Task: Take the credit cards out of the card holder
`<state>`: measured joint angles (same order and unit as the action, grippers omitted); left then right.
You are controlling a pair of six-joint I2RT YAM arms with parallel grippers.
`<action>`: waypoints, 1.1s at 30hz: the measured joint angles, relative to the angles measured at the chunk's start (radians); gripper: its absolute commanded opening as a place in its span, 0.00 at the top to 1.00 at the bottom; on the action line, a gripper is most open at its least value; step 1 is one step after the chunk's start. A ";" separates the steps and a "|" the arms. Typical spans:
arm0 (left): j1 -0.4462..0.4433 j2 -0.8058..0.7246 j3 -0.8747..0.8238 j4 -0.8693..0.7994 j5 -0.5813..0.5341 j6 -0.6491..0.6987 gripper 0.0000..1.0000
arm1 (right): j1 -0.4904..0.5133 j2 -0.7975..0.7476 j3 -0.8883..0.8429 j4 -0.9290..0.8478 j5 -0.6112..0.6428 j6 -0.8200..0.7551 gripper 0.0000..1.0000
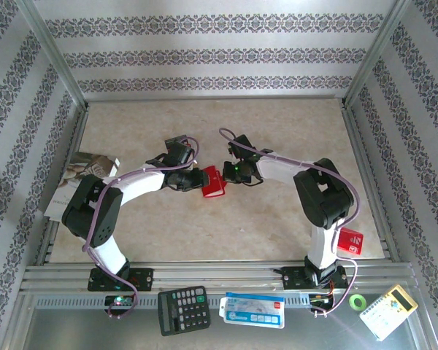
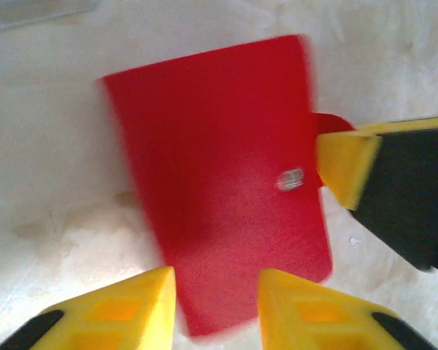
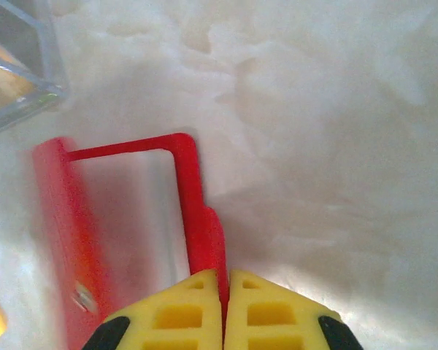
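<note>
Beige marbled tabletop (image 1: pixel 277 226) ringed by patterned wallpaper walls (image 1: pixel 204 55); right gripper (image 3: pixel 225 277) pinches the tab of the red card holder (image 2: pixel 219 182), left gripper (image 2: pixel 215 281) spread apart above it

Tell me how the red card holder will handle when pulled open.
Likely floppy: the card holder has a thin cover that lifts where the right hand pinches its tab. Probably light, so it may slide on the smooth table unless pinned.
</note>
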<state>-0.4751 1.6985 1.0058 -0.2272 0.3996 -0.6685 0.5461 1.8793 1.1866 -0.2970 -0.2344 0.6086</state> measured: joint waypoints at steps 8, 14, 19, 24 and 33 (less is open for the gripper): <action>0.030 -0.158 -0.066 -0.021 -0.066 -0.029 0.34 | 0.016 -0.237 -0.071 -0.051 -0.017 -0.045 0.95; 0.052 -0.275 -0.137 -0.018 -0.098 -0.058 0.29 | 0.087 -0.261 -0.069 -0.052 -0.050 -0.057 0.95; 0.070 -0.306 -0.147 -0.020 -0.102 -0.058 0.29 | 0.113 -0.217 -0.018 -0.048 -0.067 -0.056 0.95; 0.072 -0.314 -0.147 -0.019 -0.085 -0.055 0.29 | 0.117 -0.200 0.003 -0.045 -0.054 -0.064 0.95; 0.068 -0.244 -0.144 0.018 0.033 -0.046 0.41 | 0.051 -0.200 -0.015 -0.090 0.003 -0.093 0.94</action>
<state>-0.4068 1.4548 0.8616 -0.2096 0.4328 -0.7143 0.5968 1.6791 1.1713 -0.3866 -0.2314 0.5152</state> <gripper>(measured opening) 0.641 0.059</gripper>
